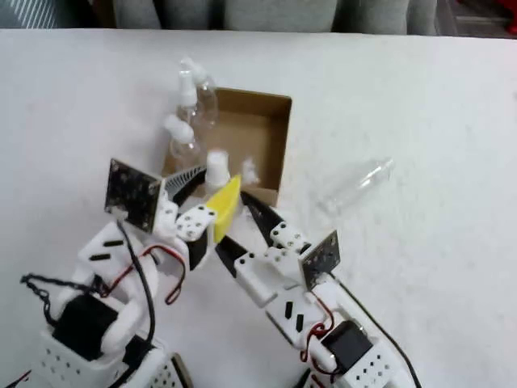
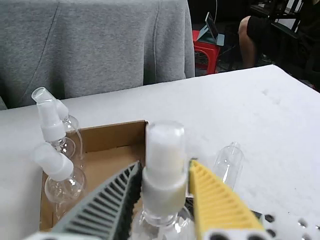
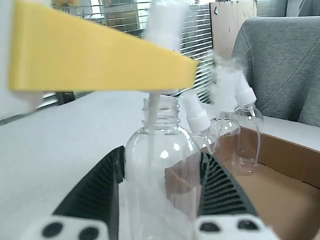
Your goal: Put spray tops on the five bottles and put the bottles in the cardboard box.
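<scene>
Cardboard box [image 1: 271, 129] — on white table [image 1: 428, 97], grey seat backs [image 1: 283, 12] behind.

Left hand [image 2: 164, 169] and right hand [image 3: 161, 156] close together, both clamped.

An open brown cardboard box [image 1: 260, 133] sits mid-tabletop, with three capped clear bottles [image 1: 194, 93] inside along its left wall. A fourth bottle [image 3: 159, 167] stands upright beside the box's near corner, gripped by the right gripper [image 3: 161, 152]. The left gripper [image 2: 165, 164] holds a white spray top [image 2: 164, 145], its tube in the neck. An uncapped bottle [image 1: 355, 186] lies on its side toward the right edge.
</scene>
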